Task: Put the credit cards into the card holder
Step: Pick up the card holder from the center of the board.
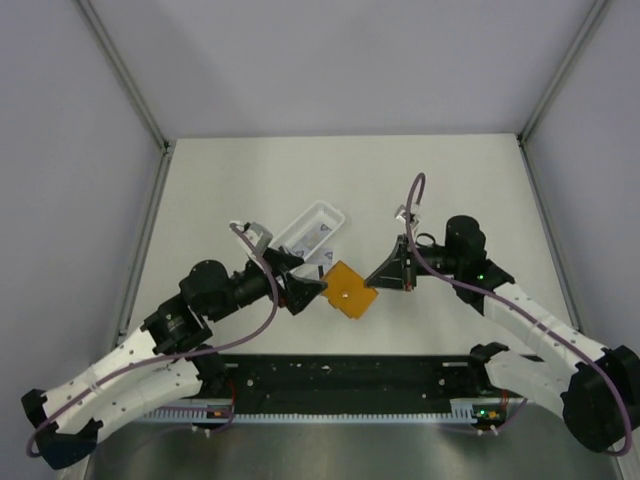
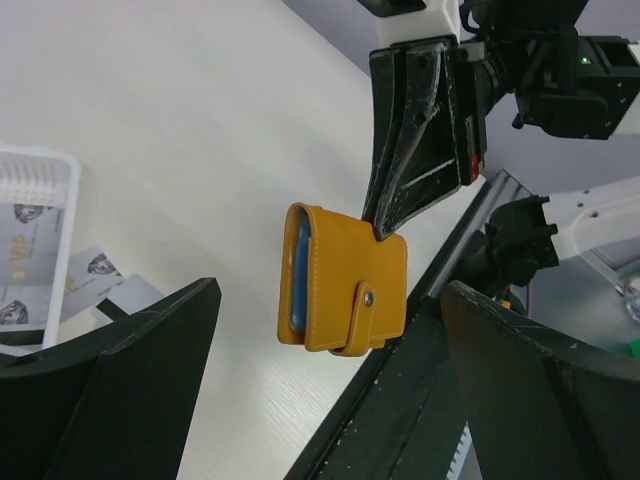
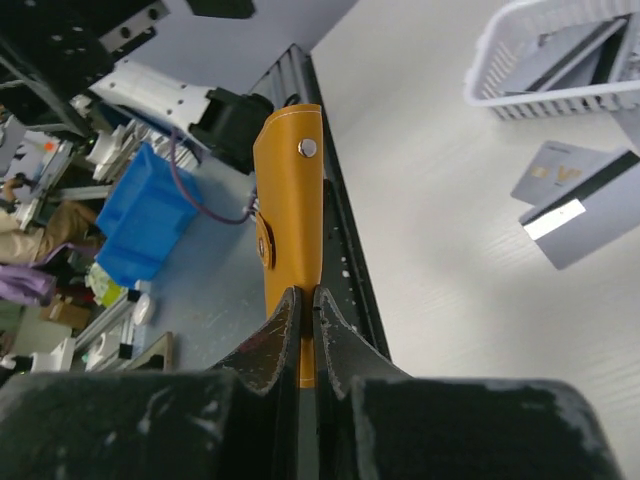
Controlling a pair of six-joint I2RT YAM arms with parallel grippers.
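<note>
1 card holder [image 3: 290,230], 2 loose cards [image 3: 553,172] [image 3: 582,215], 1 tray [image 3: 500,100].

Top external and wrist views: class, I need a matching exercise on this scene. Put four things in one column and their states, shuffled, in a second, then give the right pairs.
Things
1. left gripper
2. right gripper
3. card holder
4. loose credit cards

States
A. lying flat on the table beside the white tray
B. jaws wide open, holding nothing
C. orange-tan, pinched by one edge
D. shut on the card holder

Pairs: 1-B, 2-D, 3-C, 4-A
</note>
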